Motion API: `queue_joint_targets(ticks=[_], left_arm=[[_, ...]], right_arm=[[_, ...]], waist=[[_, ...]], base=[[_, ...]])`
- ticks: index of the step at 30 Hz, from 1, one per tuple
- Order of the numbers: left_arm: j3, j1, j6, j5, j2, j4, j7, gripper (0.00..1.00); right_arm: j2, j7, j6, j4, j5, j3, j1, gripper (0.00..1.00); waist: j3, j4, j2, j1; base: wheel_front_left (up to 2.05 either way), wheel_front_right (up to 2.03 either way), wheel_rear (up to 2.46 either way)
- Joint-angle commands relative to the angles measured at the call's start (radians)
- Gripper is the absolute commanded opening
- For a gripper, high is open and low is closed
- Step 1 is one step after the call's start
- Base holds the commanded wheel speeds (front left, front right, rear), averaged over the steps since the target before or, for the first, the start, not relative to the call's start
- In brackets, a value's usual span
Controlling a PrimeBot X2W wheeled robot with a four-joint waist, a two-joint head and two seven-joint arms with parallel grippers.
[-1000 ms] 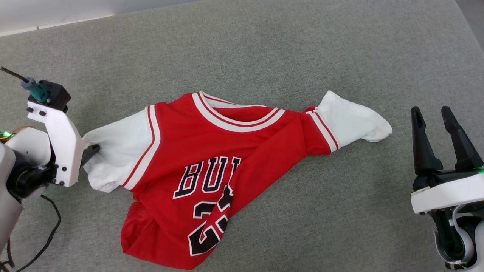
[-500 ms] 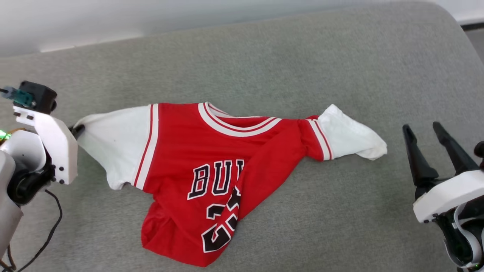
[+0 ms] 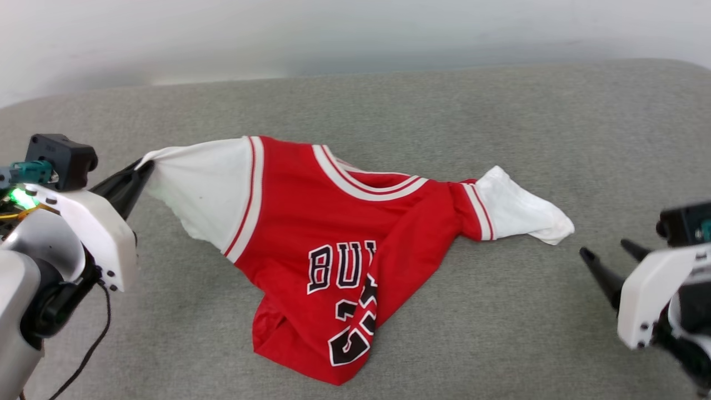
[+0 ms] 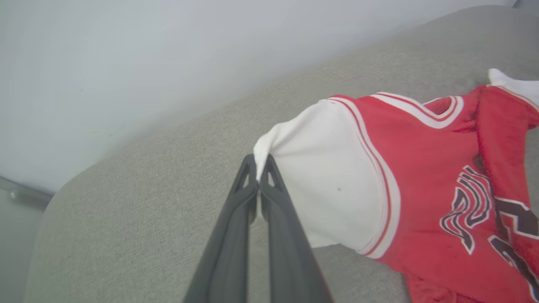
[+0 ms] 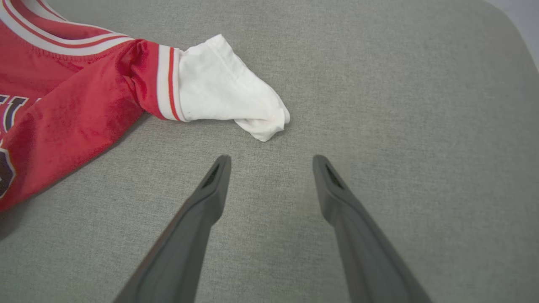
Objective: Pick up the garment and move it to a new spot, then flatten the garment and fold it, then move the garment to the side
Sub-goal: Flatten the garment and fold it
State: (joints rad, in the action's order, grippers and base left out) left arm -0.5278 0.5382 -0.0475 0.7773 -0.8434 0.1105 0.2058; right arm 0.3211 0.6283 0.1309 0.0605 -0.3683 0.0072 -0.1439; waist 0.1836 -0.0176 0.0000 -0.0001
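The left hand (image 3: 143,166), pressed together, pinches a white sleeve tip of the garment (image 3: 339,222), which trails ahead of it across grey upholstery (image 3: 444,111). The right hand (image 3: 604,249), spread, hovers near the far sleeve; a slow, level lift should prevent slippage.

The garment (image 3: 333,233) sprawls across the middle of the grey cushion (image 3: 500,128). Its left end is blocked, because the left gripper (image 3: 145,166) is pinched on the sleeve tip and holds it off the fabric. Behind the garment a bare strip of cushion runs to the pale wall (image 3: 333,33). Right of the garment's limp white sleeve (image 5: 227,97) the cushion lies open, and the right gripper (image 5: 271,159) hangs there, fingers spread, apart from the cloth. In front of the garment the cushion is bare too
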Motion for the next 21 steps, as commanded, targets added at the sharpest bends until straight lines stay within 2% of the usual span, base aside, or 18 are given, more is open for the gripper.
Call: queue_joint_targets(ticks=[1, 6, 10, 16, 21], left_arm=[[0.010, -0.022, 0.023, -0.005, -0.012, -0.061, -0.009, 0.00], [0.023, -0.056, 0.076, -0.014, -0.033, -0.220, -0.003, 0.00], [0.021, -0.060, 0.101, -0.025, -0.033, -0.312, 0.007, 0.00], [0.011, -0.039, 0.112, -0.032, -0.017, -0.375, 0.016, 0.00], [-0.001, -0.027, 0.111, -0.035, -0.003, -0.383, 0.018, 0.00]], right_arm=[[0.020, 0.059, 0.000, -0.004, -0.003, -0.003, -0.057, 1.00], [0.049, 0.210, 0.000, -0.071, -0.009, 0.005, -0.181, 1.00], [0.078, 0.267, 0.000, -0.171, 0.005, 0.026, -0.272, 1.00], [0.109, 0.297, -0.001, -0.317, 0.014, 0.077, -0.342, 1.00], [0.119, 0.343, 0.000, -0.395, -0.004, 0.129, -0.332, 1.00]], waist=[[0.014, 0.025, 0.0000, 0.0001], [0.052, 0.064, 0.0000, 0.0001], [0.085, 0.098, 0.0000, 0.0001], [0.123, 0.142, 0.0000, 0.0001], [0.143, 0.164, 0.0000, 0.0001]], base=[[0.00, 0.00, 0.00], [0.00, 0.00, 0.00], [0.00, 0.00, 0.00], [0.00, 0.00, 0.00], [0.00, 0.00, 0.00]])
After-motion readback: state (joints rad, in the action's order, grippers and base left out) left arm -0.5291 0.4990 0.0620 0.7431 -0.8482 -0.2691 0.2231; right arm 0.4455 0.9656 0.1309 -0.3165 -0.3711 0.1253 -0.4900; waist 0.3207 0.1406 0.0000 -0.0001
